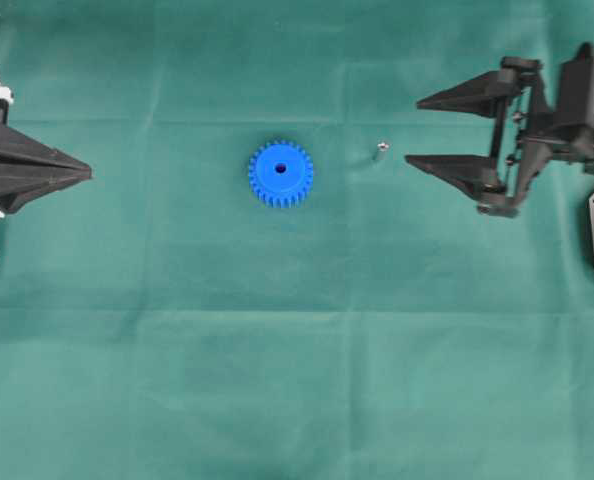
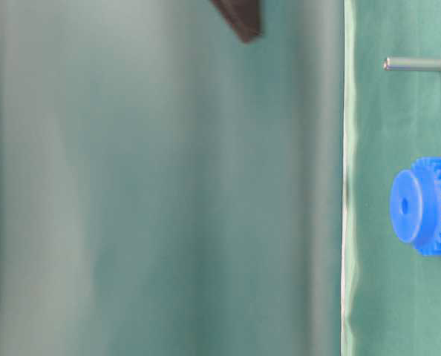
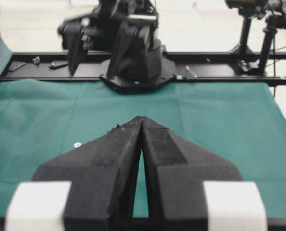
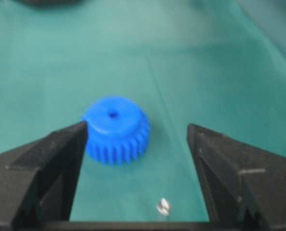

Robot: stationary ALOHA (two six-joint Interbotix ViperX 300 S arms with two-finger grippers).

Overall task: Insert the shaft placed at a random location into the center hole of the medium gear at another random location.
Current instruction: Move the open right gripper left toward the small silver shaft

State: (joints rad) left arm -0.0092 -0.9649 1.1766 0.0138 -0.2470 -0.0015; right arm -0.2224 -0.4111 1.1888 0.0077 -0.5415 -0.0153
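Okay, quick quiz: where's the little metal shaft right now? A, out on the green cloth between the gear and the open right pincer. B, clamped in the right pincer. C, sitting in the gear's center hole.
A: the shaft sits on the cloth between the medium gear and the open, empty right pincer.

Even soft light, faint shadows; right wrist view blurred, table-level hazy.

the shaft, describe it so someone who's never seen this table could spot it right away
Start at the blue gear near the middle of the green cloth. Look from it toward the open right gripper: between them stands the shaft. It is the only tiny silver-grey pin, far smaller than the gear.
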